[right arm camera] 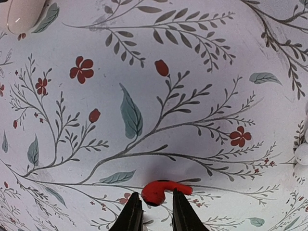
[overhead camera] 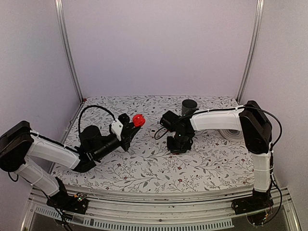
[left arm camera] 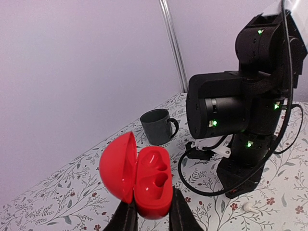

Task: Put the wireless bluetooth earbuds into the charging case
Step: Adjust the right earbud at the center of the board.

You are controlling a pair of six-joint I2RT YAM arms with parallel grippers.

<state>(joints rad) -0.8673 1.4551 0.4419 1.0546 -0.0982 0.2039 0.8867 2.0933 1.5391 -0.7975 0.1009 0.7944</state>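
Holding the case point(left arm camera: 153, 185), the left gripper point(left arm camera: 153, 219) had its 2 fingers closed on the lower body, 1 on each side. Case red, not white. It stood upright between the fingertips, raised off the cloth point(left arm camera: 72, 192). Lid point(left arm camera: 118, 168) swung open to the left. 2 hollows in the inner face, both showing red.

From above, case point(overhead camera: 138, 120) sat at the tip of the left gripper point(overhead camera: 130, 126), left of table centre, well apart from the right gripper point(overhead camera: 179, 144).

Right wrist view: right gripper point(right arm camera: 155, 211) pointed down at the cloth point(right arm camera: 144, 72). Fingers drawn close on a red earbud point(right arm camera: 161, 190), bulb between the tips, stem poking out past the right finger. A shadow lay under it; could not tell whether it touched the cloth.

Grey mug point(left arm camera: 156, 126) stood upright near the back, behind the right arm. Small white piece point(left arm camera: 249, 206) lay on the cloth by the right gripper. Cream-white rounded object point(right arm camera: 21, 12) at the top left corner of the right wrist view, cut off by the edge.
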